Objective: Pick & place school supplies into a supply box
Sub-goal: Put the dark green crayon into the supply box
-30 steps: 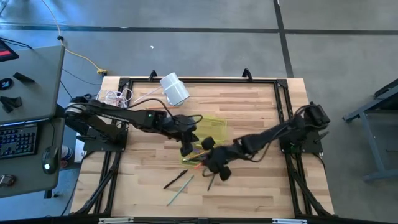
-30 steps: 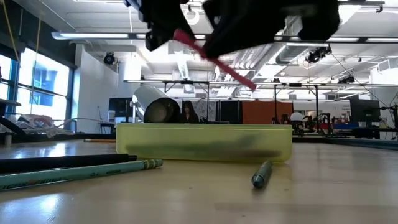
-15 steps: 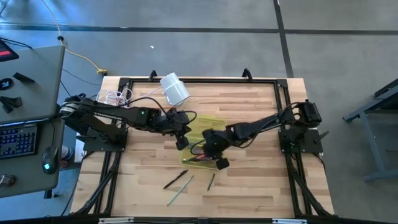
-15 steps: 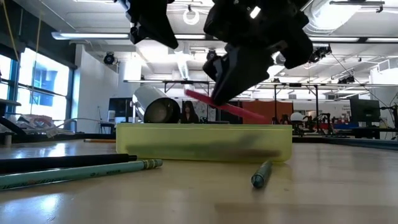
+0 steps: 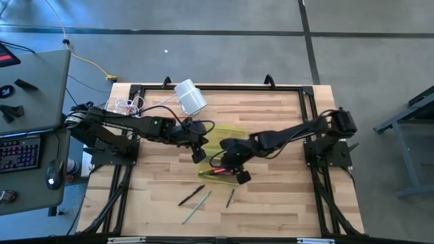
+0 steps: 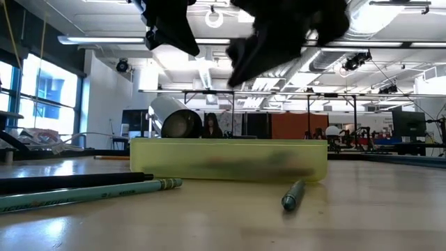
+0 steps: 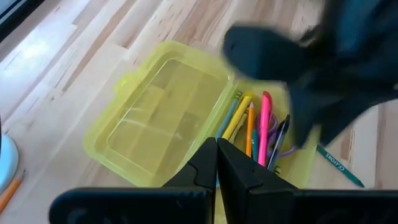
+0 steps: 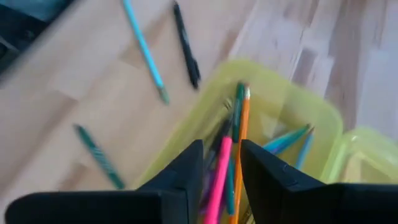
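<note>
The yellow-green supply box (image 7: 186,93) lies open at mid-table, its lid (image 7: 158,118) flat beside the tray (image 5: 211,173). In the tray lie several pens and pencils, among them a pink pen (image 7: 265,121) and an orange pencil (image 8: 241,130). My right gripper (image 8: 221,155) hovers open just above the tray (image 8: 311,124), touching nothing. My left gripper (image 7: 216,155) is shut and empty above the lid's near edge. A black pen (image 5: 191,195), a teal pencil (image 5: 195,207) and a green pen (image 5: 230,197) lie flat on the table nearer the front.
A white cylinder (image 5: 190,97) lies on its side at the far edge, a coiled white cord (image 5: 126,105) to its left. In the low view the box's wall (image 6: 230,160) stands behind the green pen (image 6: 293,194). Bare wood lies to the right and front.
My right gripper has carried the pink pen toward the far edge, over the tray, rolled a little and opened. It has let go, and the pen now lies in the tray among the others. My left gripper has drawn back slightly toward the table's left, still shut.
</note>
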Action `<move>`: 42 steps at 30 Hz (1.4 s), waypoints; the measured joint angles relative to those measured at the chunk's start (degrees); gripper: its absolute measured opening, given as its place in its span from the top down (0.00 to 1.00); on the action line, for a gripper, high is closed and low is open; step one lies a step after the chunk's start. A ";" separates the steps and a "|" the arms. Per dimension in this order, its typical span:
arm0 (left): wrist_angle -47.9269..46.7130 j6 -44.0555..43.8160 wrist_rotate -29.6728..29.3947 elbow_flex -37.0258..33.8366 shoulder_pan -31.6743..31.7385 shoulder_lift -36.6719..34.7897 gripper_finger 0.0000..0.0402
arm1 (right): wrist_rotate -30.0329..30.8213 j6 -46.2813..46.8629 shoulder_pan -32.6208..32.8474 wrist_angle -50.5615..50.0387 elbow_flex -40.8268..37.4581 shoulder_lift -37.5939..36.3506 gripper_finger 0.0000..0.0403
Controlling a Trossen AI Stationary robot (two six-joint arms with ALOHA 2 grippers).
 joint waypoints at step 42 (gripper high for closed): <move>3.33 -3.80 0.82 0.00 0.02 0.02 0.88 | -1.05 -6.20 15.24 12.92 -3.82 12.64 0.77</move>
